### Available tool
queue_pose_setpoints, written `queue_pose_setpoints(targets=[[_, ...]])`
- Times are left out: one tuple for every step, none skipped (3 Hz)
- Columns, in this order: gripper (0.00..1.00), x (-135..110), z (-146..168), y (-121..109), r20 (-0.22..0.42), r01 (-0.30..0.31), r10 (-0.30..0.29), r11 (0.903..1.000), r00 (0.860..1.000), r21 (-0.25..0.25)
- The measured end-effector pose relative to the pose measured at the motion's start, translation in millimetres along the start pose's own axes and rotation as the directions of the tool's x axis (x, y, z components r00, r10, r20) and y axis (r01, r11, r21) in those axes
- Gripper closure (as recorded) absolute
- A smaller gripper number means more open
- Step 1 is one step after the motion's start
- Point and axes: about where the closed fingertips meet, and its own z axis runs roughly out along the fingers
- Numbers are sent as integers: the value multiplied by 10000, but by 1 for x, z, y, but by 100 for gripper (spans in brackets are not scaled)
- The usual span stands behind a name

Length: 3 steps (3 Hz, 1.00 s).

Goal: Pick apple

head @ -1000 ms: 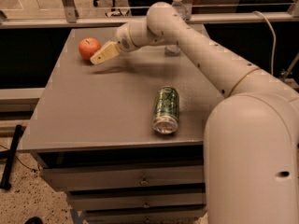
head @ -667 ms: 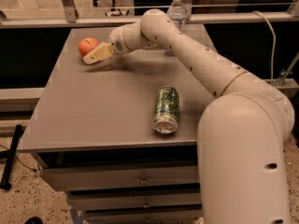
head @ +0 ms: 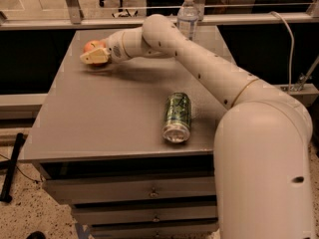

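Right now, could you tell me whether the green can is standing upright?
No, the green can lies on its side; the gripper is at the apple.

Warm, dim light comes from overhead. The gripper (head: 93, 58), at the apple (head: 90, 46) far left on the table (head: 99, 113), throws a soft shadow just beneath itself. Right of it and nearer, the can (head: 177, 114) glints at its rim.

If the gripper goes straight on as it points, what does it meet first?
The apple: the gripper, near the table's far left corner, has the apple at its tip. Whether they touch is unclear.
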Motion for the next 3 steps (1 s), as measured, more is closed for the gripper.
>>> queue_pose_setpoints(targets=[[62,-4,-8,17,172,31,-29,9999,9998,-146],[86,-7,-31,28,266,388,-379,9986,9989,-347],[100,-8,-70,28,793,343,-294,9975,9964,-613]])
